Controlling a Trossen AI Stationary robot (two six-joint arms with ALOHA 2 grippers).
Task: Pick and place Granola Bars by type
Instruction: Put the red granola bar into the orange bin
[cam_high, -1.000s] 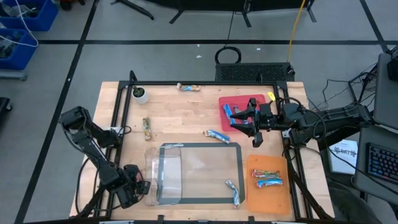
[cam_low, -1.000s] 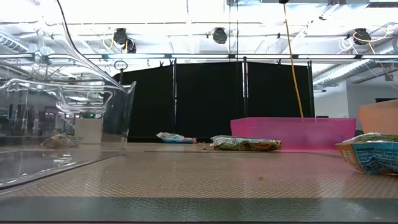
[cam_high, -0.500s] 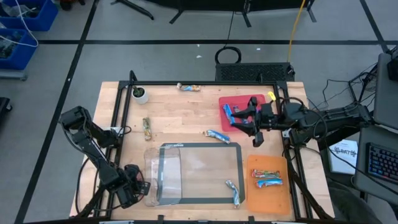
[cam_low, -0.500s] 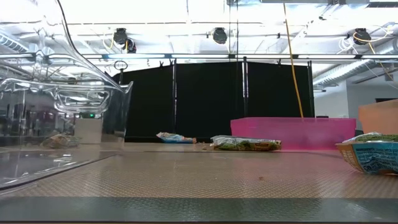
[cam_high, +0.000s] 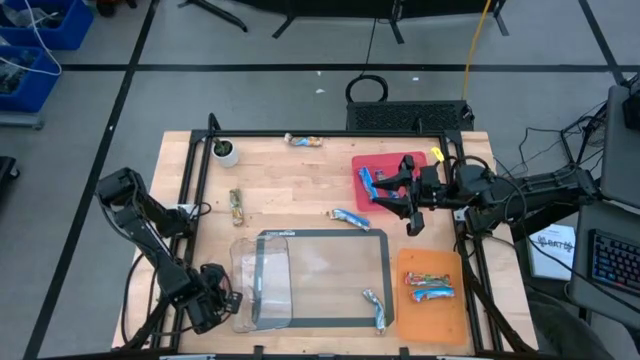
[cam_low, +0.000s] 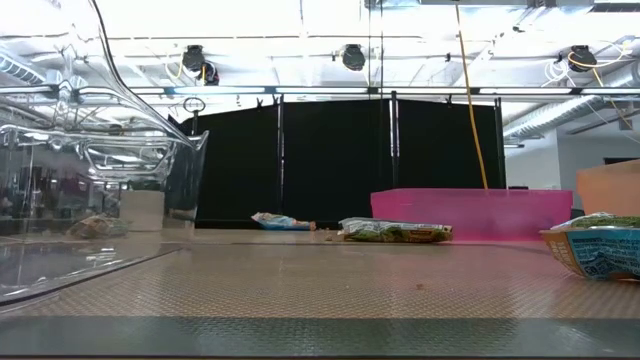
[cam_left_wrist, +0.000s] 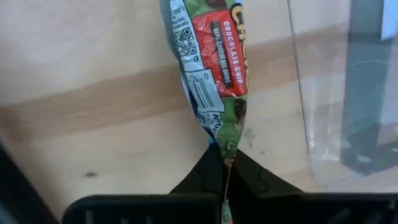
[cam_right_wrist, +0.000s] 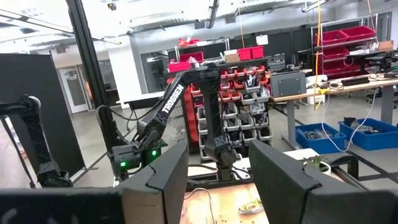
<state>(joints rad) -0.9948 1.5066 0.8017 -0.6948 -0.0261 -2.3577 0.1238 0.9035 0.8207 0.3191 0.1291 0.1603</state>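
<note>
Seen from above, a wooden table holds granola bars scattered around a dark-framed mat (cam_high: 322, 277), with a red tray (cam_high: 372, 192) at the far right and an orange tray (cam_high: 432, 310) at the near right. The left gripper (cam_high: 210, 303) sits low at the table's near left corner, just beside a clear plastic container (cam_high: 262, 284). In its wrist camera its two dark fingers (cam_left_wrist: 202, 174) are pressed together, pinching the very end seam of a green chocolate chip granola bar (cam_left_wrist: 211, 59). The bar's long axis runs straight away from the fingers, in line with the gripper, so the bar trails out ahead of it over bare wood, with the container's clear wall alongside. From overhead the arm hides this bar, so whether it is lifted or lying on the table cannot be told. The right gripper (cam_high: 408, 198) hovers over the red tray, next to a blue bar (cam_high: 369, 185) lying in it; its fingers stand moderately apart and hold nothing. Two reddish and blue bars (cam_high: 430, 286) lie in the orange tray, another tan-green bar (cam_high: 237, 207) lies on the left of the table, and one multicoloured bar (cam_high: 305, 141) lies at the far edge. The left arm is plainly the nearer one to the clear container, which is probably where the green bar belongs.
</note>
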